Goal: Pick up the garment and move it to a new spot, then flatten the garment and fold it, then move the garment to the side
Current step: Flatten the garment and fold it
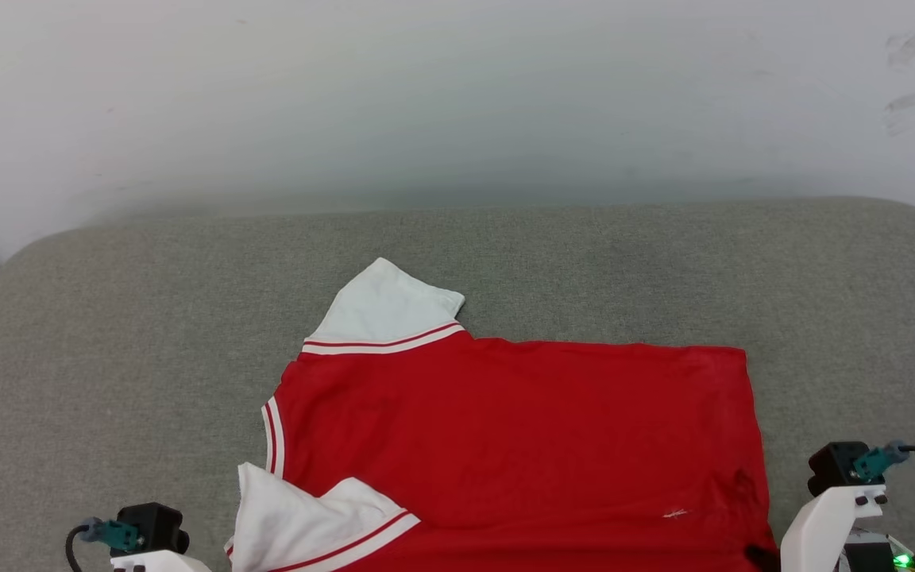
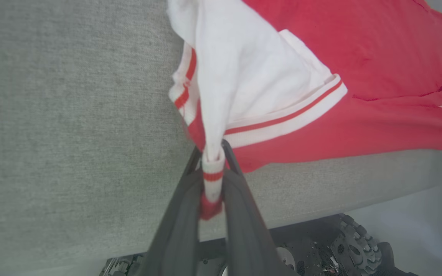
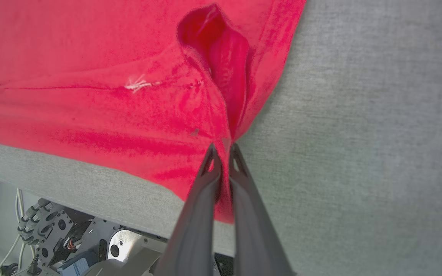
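Note:
The garment (image 1: pixel 505 437), a red jersey with white sleeves and striped trim, lies spread on the grey cushioned surface (image 1: pixel 108 334), plain red face up, one sleeve pointing to the far side and the other bunched at the near left. In the left wrist view my left gripper (image 2: pixel 212 151) is shut on the striped cuff of the near white sleeve (image 2: pixel 244 76). My right gripper (image 3: pixel 223 147) is shut on a pinched fold at the red hem corner (image 3: pixel 221 76). Both wrists (image 1: pixel 839 508) show at the head view's bottom corners.
The grey surface ends at a white wall (image 1: pixel 457 95) behind and drops off at the near edge, where the robot's wheeled base (image 3: pixel 52 237) shows below. Bare fabric stretches to the left, right and far side of the garment.

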`<state>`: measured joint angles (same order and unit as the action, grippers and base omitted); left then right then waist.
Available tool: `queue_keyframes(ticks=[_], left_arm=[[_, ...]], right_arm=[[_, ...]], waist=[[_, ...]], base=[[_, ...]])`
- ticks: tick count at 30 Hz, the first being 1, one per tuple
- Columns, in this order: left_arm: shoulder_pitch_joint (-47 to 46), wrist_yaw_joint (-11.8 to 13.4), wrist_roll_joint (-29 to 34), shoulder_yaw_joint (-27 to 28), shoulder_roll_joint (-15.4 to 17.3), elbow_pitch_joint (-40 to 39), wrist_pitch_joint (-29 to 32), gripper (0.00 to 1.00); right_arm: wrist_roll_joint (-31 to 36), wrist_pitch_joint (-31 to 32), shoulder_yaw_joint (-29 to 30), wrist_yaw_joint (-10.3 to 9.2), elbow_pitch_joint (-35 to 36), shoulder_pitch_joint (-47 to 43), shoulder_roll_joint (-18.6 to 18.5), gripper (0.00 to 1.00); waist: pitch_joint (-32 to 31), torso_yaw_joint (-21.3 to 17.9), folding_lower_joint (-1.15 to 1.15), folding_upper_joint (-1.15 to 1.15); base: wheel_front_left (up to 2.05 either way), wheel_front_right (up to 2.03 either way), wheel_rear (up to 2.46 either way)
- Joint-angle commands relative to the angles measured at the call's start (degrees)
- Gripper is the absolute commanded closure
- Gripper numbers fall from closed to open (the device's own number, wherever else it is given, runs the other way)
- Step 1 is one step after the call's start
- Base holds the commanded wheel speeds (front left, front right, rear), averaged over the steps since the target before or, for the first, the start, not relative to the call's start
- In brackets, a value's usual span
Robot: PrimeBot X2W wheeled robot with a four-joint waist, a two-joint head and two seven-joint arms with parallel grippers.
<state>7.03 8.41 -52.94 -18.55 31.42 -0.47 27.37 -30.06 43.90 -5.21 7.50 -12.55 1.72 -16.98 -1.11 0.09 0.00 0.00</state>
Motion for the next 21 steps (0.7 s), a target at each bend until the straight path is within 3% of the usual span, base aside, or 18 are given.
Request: queue_keyframes(ticks=[1,2,7,16,21], left_arm=[[0.31,-0.14,0.21,-0.25,-0.26,0.58,-0.63,1.0],[-0.44,-0.68,-0.19,-0.74,-2.02,2.66,-1.6,0.0],[-1.91,-1.43,0.98,-0.33,-3.74,4.86,-5.81,0.0],[-5.95,-1.63,7.68,1.0,-4.28,4.65,-17.62,0.0],[-9.35,-0.69,11.6,1.82,-5.27,3.51,-24.58,0.0]], right_arm=[[0.24,-0.46,0.78,-0.02,0.12,-0.93,0.26,0.7],[0.78,-2.75,2.19,-0.02,0.11,-2.74,1.35,0.0],[4.0,-11.95,3.03,-0.02,1.65,-5.06,2.17,0.0],[12.44,-34.85,5.34,-0.02,4.73,-3.75,6.8,0.0],[15.54,-41.2,6.45,-0.02,6.68,-2.63,9.68,0.0]], waist=[[0.07,-0.01,0.0,0.0],[0.15,0.09,0.0,0.0],[0.05,-0.03,0.0,0.0],[-0.65,-1.22,0.0,0.0],[-0.22,-2.23,0.0,0.0]], base=[[0.0,0.0,0.0],[0.0,0.0,0.0],[0.0,0.0,0.0],[0.0,0.0,0.0],[0.0,0.0,0.0]])
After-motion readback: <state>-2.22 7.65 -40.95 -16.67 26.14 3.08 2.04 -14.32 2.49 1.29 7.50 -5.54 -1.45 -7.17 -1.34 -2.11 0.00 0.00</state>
